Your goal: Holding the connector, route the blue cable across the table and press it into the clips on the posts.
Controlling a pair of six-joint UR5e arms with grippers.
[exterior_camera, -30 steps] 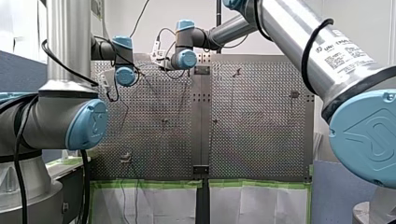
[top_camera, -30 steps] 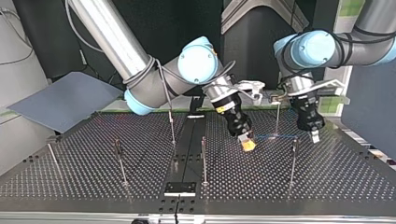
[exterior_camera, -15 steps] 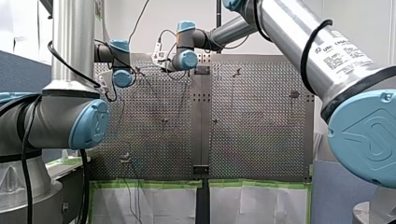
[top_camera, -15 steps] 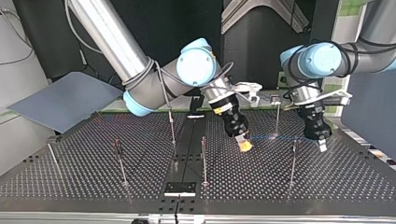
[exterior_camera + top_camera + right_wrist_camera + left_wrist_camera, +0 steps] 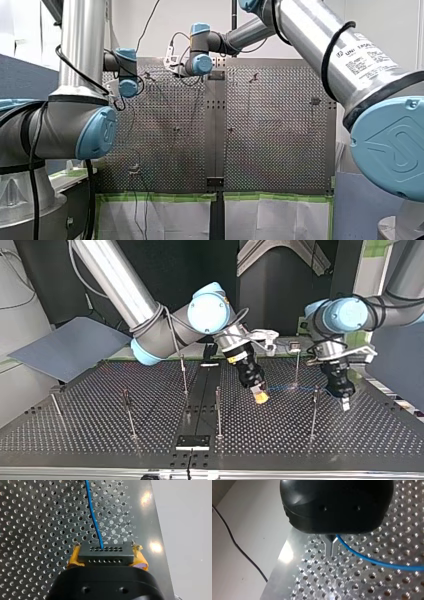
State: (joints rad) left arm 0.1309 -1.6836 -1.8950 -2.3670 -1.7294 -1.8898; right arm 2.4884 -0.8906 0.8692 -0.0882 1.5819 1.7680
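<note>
In the top view my right gripper (image 5: 259,396), with yellow pads, is shut on the black connector just above the perforated table (image 5: 360,435). The thin blue cable (image 5: 287,387) runs from it toward the view's right, past a far post (image 5: 297,365), to my left gripper (image 5: 344,402). That gripper hangs beside a near post (image 5: 313,412). In the left wrist view the metal fingertips (image 5: 333,545) are shut on the blue cable (image 5: 374,562), close over the table's corner. In the right wrist view the connector (image 5: 105,555) sits between the yellow pads (image 5: 73,559), with the cable (image 5: 93,515) leading ahead.
More thin posts stand across the table: one in the middle (image 5: 218,410), one behind it (image 5: 183,374), two toward the top view's left (image 5: 129,412) (image 5: 54,402). A black plate (image 5: 192,441) lies at the near edge. A grey-blue sheet (image 5: 70,347) lies off the table's left.
My left gripper has moved toward the top view's right, drawing the cable out. My right gripper with the connector has shifted slightly toward the view's left.
</note>
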